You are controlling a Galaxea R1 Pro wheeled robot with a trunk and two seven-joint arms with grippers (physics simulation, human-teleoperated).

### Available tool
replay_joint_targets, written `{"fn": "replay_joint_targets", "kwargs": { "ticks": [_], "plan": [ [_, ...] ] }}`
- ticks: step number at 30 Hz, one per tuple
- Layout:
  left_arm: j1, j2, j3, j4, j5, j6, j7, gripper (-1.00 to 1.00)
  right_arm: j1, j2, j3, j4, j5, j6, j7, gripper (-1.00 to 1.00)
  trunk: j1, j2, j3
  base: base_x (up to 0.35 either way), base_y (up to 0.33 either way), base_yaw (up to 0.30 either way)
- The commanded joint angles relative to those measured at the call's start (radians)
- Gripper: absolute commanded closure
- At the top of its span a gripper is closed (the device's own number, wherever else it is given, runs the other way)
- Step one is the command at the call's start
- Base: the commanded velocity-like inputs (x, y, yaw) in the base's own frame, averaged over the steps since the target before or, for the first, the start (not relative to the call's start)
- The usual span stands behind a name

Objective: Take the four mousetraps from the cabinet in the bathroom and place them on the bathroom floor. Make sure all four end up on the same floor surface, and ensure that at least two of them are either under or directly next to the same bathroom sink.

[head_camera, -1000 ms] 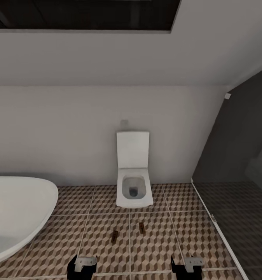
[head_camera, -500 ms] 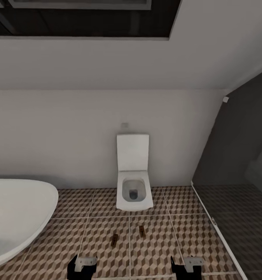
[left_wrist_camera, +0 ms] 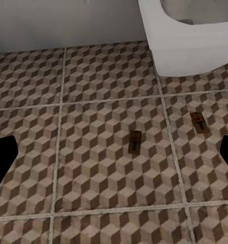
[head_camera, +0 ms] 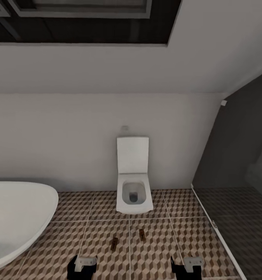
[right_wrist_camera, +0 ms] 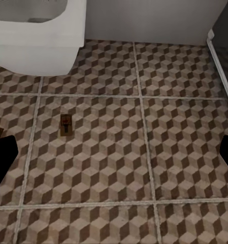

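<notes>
Tilted slightly upward since a second ago, more ceiling panel showing. Both grippers, left (head_camera: pixel 81 265) and right (head_camera: pixel 186 265), spread wide, empty. Two mousetraps (head_camera: pixel 114 244) (head_camera: pixel 142 234) flat on cube-patterned floor (head_camera: pixel 158 249), before toilet (head_camera: pixel 133 192); bathtub (head_camera: pixel 18 217) left.

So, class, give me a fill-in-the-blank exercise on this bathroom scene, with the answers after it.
1. ____ mousetraps lie on the tiled floor.
2. Both mousetraps lie in front of the white ____.
3. The white bathtub is on the robot's ____ side.
4. The toilet lid stands ____.

Answers: Two; toilet; left; up
</notes>
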Motion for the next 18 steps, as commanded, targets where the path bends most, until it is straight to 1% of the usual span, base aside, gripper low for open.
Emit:
{"fn": "replay_joint_targets", "kwargs": {
  "ticks": [1, 18],
  "plan": [
    [-0.002, -0.001, -0.009, 0.004, 0.007, -0.006, 0.003, -1.0, -0.001, 0.0, 0.008, 0.001, 0.001, -0.002, -0.009, -1.0, 0.001, -0.002, 0.0, 0.0, 0.0, 0.0],
    [-0.002, -0.001, -0.009, 0.004, 0.007, -0.006, 0.003, -1.0, -0.001, 0.001, 0.008, 0.002, 0.001, -0.002, -0.009, -1.0, 0.001, -0.002, 0.027, 0.0, 0.0, 0.0]
  ]
}}
